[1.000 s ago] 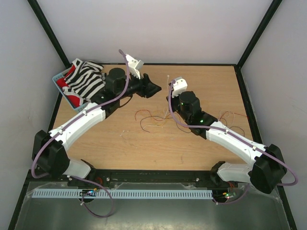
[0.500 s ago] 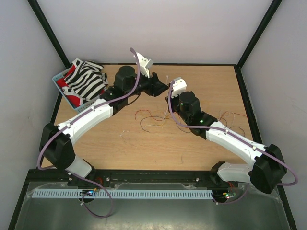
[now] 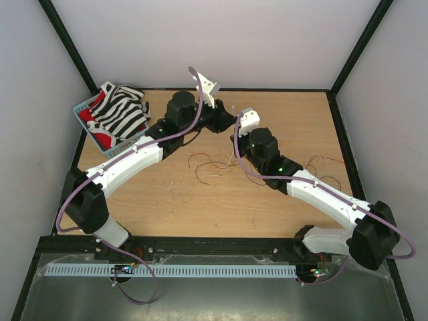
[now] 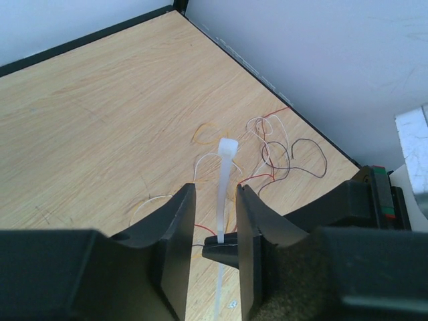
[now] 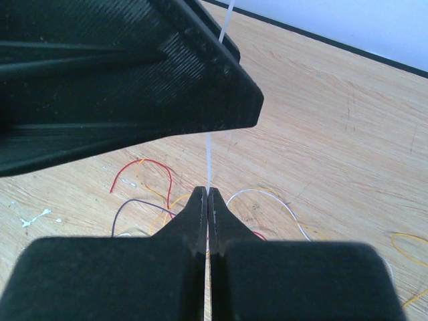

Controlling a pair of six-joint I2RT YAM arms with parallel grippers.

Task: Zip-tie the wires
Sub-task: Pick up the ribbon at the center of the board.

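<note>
Clearly early: the right gripper (image 5: 208, 196) pinches the zip tie (image 4: 225, 170) above the surface (image 3: 200, 200); the left gripper (image 4: 215, 195) stands parted around it; the wires (image 3: 210, 164) lie loose below, unbundled, nothing looped yet.

No text, label, brand, number or sign can be read in any of the three views.
</note>
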